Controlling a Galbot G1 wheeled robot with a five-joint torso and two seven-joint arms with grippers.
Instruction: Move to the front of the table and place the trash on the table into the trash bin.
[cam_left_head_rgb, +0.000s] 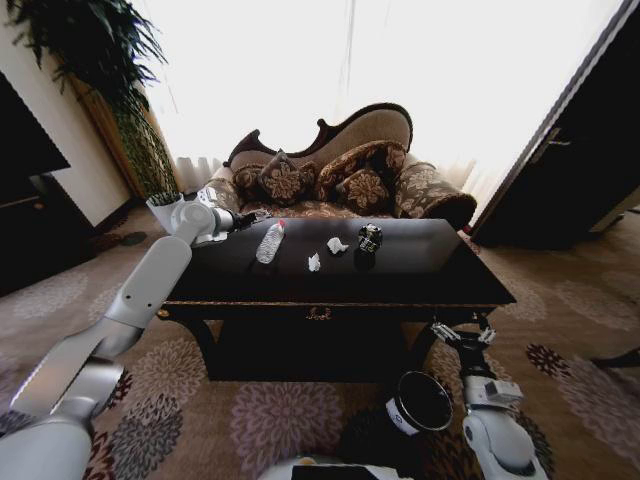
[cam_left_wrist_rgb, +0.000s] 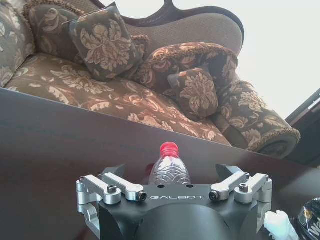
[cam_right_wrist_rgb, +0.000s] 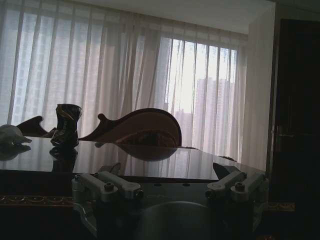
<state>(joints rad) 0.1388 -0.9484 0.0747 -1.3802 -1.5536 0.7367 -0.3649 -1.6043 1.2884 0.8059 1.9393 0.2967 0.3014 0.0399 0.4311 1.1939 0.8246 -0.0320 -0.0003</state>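
Glossy near-black wooden counter (cam_left_head_rgb: 420, 262) carries all the trash; robot is parked at its front edge.

Left tool (cam_left_head_rgb: 243, 218) is over the counter's far-left part, fingers spread wide, nothing between them. Clear plastic bottle with red cap (cam_left_wrist_rgb: 169, 167) lies on its side straight ahead of that tool, lined up with the gap between the fingers, not touched yet. Looks like a pre-grasp line-up on the bottle body: it's the widest piece, hence the wide spread.

Beyond the bottle, away from the left tool: two small white crumpled paper balls (cam_left_head_rgb: 337, 245), then the black-and-silver crushed shiny lump (cam_left_head_rgb: 370, 237), all on the counter, apart from each other.

Right tool (cam_left_head_rgb: 461, 334) hangs low off the counter's front-right corner, about level with its top, fingers spread, holding nothing. Idle, my read.

Dark cylindrical trash bin with white label (cam_left_head_rgb: 420, 402) sits on the patterned carpet just beside the right tool, below it and in front of the counter. Handy drop point once something is picked.

Nothing binned yet as far as visible; bin interior too dark to tell.
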